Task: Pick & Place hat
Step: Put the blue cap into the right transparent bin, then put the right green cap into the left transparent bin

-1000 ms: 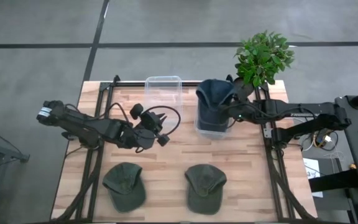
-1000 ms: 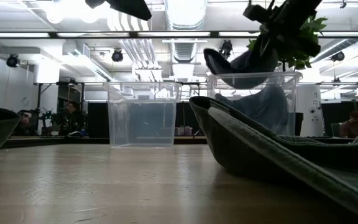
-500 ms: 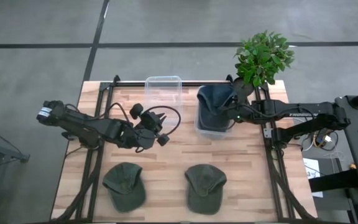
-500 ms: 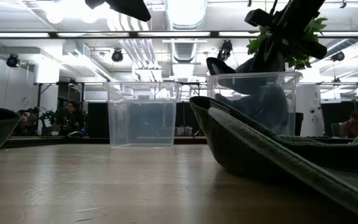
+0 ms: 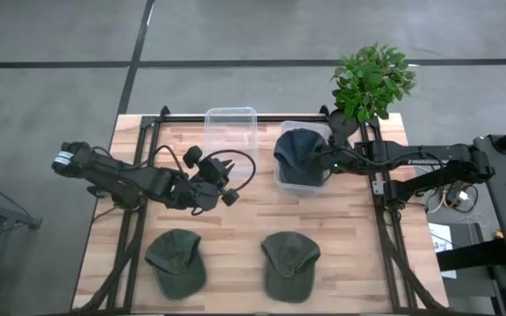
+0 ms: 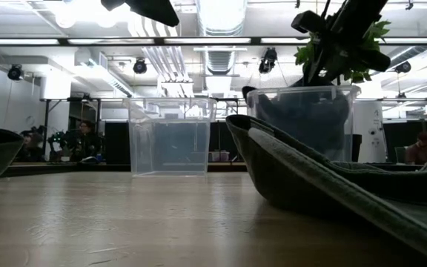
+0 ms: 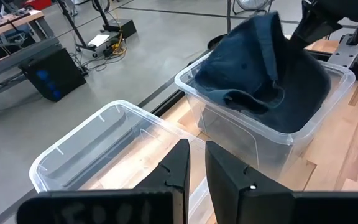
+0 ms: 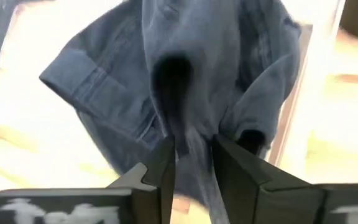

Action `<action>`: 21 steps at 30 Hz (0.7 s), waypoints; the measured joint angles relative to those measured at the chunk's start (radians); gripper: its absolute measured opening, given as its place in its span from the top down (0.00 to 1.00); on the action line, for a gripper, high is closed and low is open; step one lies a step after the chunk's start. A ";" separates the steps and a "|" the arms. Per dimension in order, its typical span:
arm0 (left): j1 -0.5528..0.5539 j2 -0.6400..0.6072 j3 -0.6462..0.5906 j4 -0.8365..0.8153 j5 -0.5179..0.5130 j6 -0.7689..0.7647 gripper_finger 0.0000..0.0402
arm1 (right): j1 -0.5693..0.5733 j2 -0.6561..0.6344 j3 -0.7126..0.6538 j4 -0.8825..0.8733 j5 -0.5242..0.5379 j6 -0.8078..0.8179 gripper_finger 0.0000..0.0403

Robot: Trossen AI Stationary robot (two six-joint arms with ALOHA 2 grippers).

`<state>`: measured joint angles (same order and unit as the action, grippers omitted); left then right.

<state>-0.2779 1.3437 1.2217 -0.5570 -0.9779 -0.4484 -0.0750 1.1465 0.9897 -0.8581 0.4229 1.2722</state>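
Note:
A dark blue hat (image 5: pixel 300 153) lies crumpled inside the right clear bin (image 5: pixel 281 180), also seen in the left wrist view as the blue hat (image 7: pixel 263 68) and in the low view (image 6: pixel 302 122). My right gripper (image 5: pixel 328 161) (image 8: pixel 194 149) reaches in over that bin from the table's right and is opening to let go of the hat. My left gripper (image 5: pixel 227 186) (image 7: pixel 197 168) hovers shut above the table's middle, holding nothing. Two green caps rest crown-up on the near part of the table: one (image 5: pixel 176 261) on the left, one (image 5: pixel 290 263) in the middle. My right gripper is letting go of a bunched fold of the blue hat's cloth (image 8: pixel 194 134) between its two fingers, coming slanting down from the table's right. The hat sits slumped in the right bin below the fingers, its brim end (image 5: pixel 286 147) toward the bin's left wall.
An empty clear bin (image 5: pixel 230 132) stands left of the filled one at the far side. A potted plant (image 5: pixel 372 79) stands at the far right corner, close to my right arm. Bare wood (image 5: pixel 253 215) lies between the bins and the green caps.
My right gripper has moved down over the right bin and is now opening to let go of the blue hat. The hat hung stretched and partly above the bin's rim; now it has sunk and crumpled inside the bin.

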 joint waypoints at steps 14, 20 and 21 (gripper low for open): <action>0.000 0.000 0.000 -0.004 0.000 0.000 0.89 | 0.000 -0.038 0.000 0.000 -0.068 0.011 0.76; 0.000 0.000 0.000 -0.005 0.000 0.007 0.89 | 0.012 -0.105 0.000 -0.008 -0.109 0.020 0.79; 0.000 0.000 0.000 -0.005 0.000 0.007 0.89 | 0.018 -0.113 0.000 -0.013 -0.111 0.024 0.80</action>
<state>-0.2779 1.3437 1.2214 -0.5621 -0.9779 -0.4416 -0.0573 1.0335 0.9894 -0.8716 0.3116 1.2967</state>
